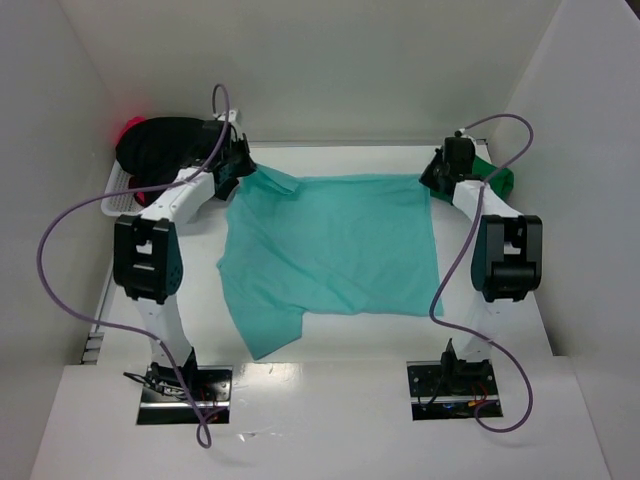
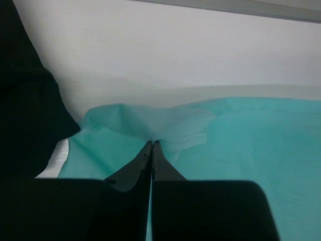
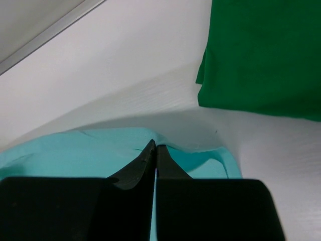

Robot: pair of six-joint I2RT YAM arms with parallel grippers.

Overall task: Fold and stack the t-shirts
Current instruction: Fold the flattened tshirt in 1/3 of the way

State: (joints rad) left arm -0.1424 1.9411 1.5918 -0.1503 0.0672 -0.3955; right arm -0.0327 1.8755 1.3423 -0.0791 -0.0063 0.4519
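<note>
The light teal t-shirt (image 1: 330,250) lies spread across the middle of the table, a sleeve hanging toward the near left. My left gripper (image 1: 236,170) is shut on its far left corner; in the left wrist view the closed tips (image 2: 152,144) pinch a raised fold of the teal shirt (image 2: 251,140). My right gripper (image 1: 438,178) is shut on its far right corner; the tips (image 3: 154,145) pinch the teal edge (image 3: 75,150). The dark green shirt (image 1: 497,177) lies far right, also in the right wrist view (image 3: 261,55). The black shirt (image 1: 165,145) lies far left with the red-pink one (image 1: 128,130) behind it.
A white basket (image 1: 120,200) holds the black and red-pink shirts at the far left. White walls close in the table on three sides. Purple cables loop from both arms. The arm bases (image 1: 185,380) sit at the near edge.
</note>
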